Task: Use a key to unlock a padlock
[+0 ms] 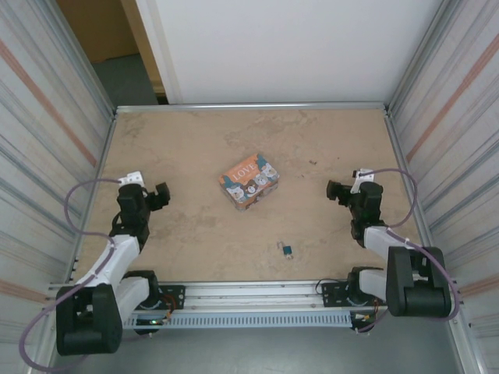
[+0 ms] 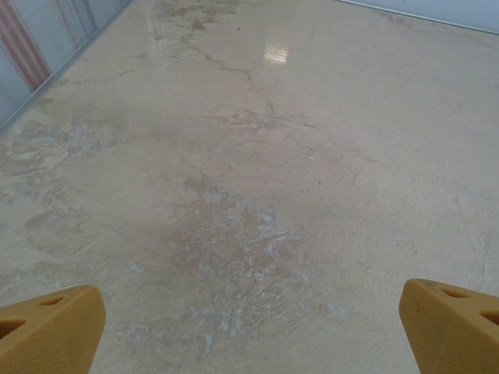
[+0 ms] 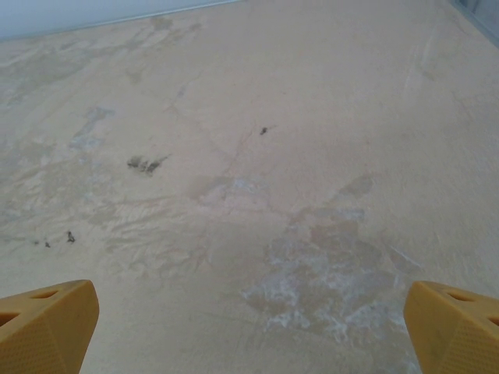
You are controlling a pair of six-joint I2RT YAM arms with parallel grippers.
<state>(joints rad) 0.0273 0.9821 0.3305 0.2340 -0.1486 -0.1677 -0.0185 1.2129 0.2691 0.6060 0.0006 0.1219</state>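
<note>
The right fingers (image 3: 47,323) are spread wide, with bare counter (image 3: 257,179) between the two yellow pads and nothing held. The left fingers (image 2: 51,327) are spread just as wide over their own stretch of bare counter, also empty. From above, the right fingers (image 1: 335,191) hang over the right half of the counter and point inward. The left fingers (image 1: 160,195) mirror them on the left side.

Between the two arms, toward the middle, sits the orange "LOVE" tin (image 1: 249,180). The padlock (image 1: 289,251), a tiny blue thing, lies flat on the counter closer to the near edge than either set of fingers and right of centre. A dark speck just beside it on its far-left side looks like the key (image 1: 281,246). At this size I cannot tell whether the two touch, nor read the long axis of either one. The pair together runs on a slant from far-left to near-right.

The padlock lies back toward the arm bases and inward from the right fingers, and well apart from the left fingers. By my judgement the right arm is the nearer one. It has to draw back and reach inward rather than forward.
</note>
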